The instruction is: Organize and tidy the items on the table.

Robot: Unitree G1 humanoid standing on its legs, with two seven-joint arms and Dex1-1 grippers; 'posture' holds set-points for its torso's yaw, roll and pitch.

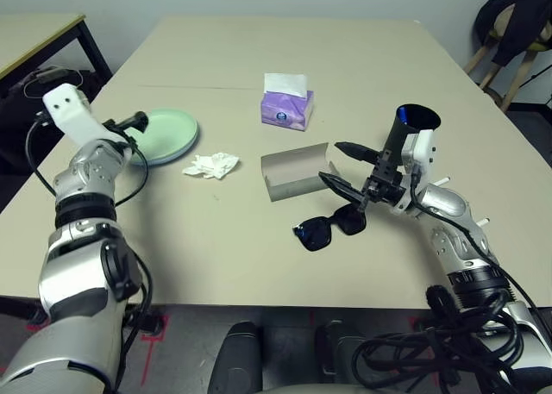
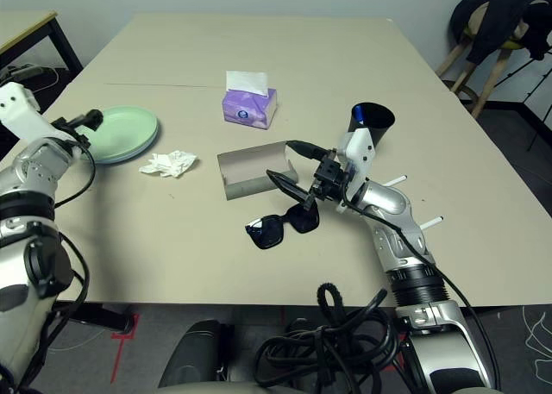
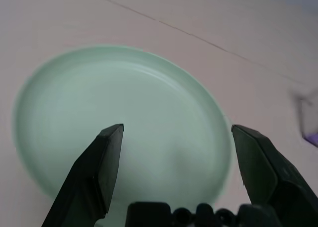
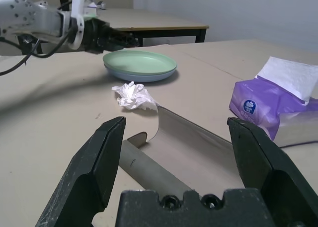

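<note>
The left gripper has its fingers spread wide and empty, hanging just over the near rim of the pale green plate, which sits stacked on a pale blue plate near the left edge of the counter. The right gripper also has its fingers wide apart with nothing between them, held well above the counter and pointing at the grey glasses case, which lies open at the middle of the counter with its lid standing up. Just in front of the case, below the right gripper, the black sunglasses lie on the counter with their lenses toward the near edge. A crumpled white tissue rests between the plates and the case, apart from both. Behind the case stands the purple tissue box with a white sheet sticking up from its top. A black cup with a blue inside stands behind the right wrist, and white pens lie on the counter beside the right forearm.
</note>
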